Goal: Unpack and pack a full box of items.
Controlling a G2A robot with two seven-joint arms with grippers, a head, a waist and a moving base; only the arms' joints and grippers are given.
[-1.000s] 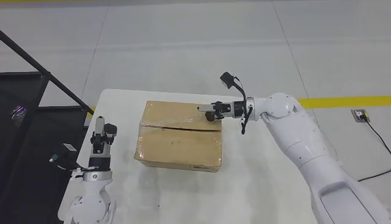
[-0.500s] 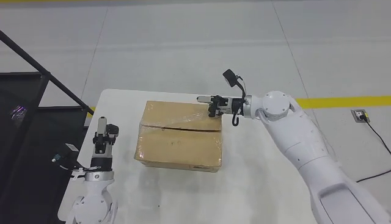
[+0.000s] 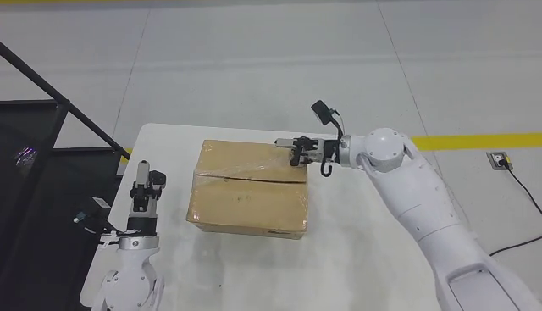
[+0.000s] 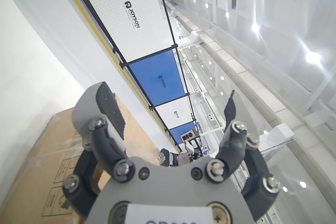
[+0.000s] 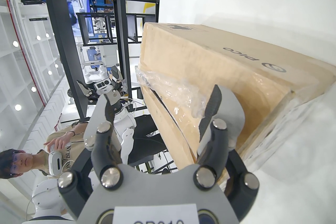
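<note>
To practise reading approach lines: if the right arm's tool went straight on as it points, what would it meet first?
Probably the brown cardboard box: the open right tool points along its top, toward crumpled clear tape at the seam. Its height above the top is unclear.

Box point(image 3: 248, 188) hogs the middle of the table point(image 3: 364, 252), so there's loads of open tabletop on its right and near side, only a narrow strip between it and the left gripper point(image 3: 147, 174).
</note>
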